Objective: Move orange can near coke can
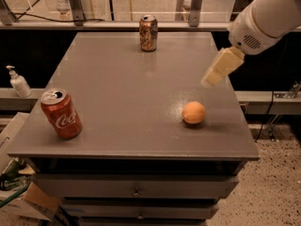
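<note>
The orange can (148,33), orange-brown with pale mottling and a silver top, stands upright at the far edge of the grey table (117,102), near the middle. The coke can (60,113), red with white script, stands at the front left of the table, upright. My gripper (219,69), cream-coloured on a white arm, hangs over the right side of the table, far from both cans, to the right of and nearer than the orange can.
A round orange fruit (194,112) lies on the table's right front, just below the gripper. A soap dispenser (19,82) stands on a ledge to the left. Drawers (136,190) are under the table top. A rail and glass run behind the table.
</note>
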Robot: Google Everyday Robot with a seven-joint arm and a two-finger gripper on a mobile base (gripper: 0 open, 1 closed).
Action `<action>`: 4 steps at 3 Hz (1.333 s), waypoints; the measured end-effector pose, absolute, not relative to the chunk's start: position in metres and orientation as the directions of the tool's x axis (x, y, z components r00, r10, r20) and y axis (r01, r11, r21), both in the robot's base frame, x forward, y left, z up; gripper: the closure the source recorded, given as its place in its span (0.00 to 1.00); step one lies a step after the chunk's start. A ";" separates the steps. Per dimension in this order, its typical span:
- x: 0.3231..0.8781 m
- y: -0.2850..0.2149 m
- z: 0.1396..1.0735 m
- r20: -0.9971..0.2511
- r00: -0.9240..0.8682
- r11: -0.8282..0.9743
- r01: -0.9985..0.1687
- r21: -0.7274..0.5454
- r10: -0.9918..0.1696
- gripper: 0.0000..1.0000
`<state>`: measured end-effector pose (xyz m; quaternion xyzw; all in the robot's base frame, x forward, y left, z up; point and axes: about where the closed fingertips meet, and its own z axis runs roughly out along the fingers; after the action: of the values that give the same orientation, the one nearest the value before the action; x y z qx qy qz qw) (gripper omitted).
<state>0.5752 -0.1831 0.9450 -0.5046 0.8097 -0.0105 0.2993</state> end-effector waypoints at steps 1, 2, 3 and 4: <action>0.627 -0.159 0.938 -0.580 -0.326 0.558 -0.782 -0.279 -0.747 0.00; 0.674 -0.138 0.925 -0.682 -0.332 0.611 -0.763 -0.212 -0.652 0.00; 0.673 -0.138 0.925 -0.681 -0.332 0.610 -0.764 -0.213 -0.653 0.00; 0.670 -0.141 0.924 -0.696 -0.333 0.619 -0.759 -0.203 -0.636 0.00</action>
<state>0.6704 -0.1407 0.9240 -0.4294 0.8125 0.0794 0.3862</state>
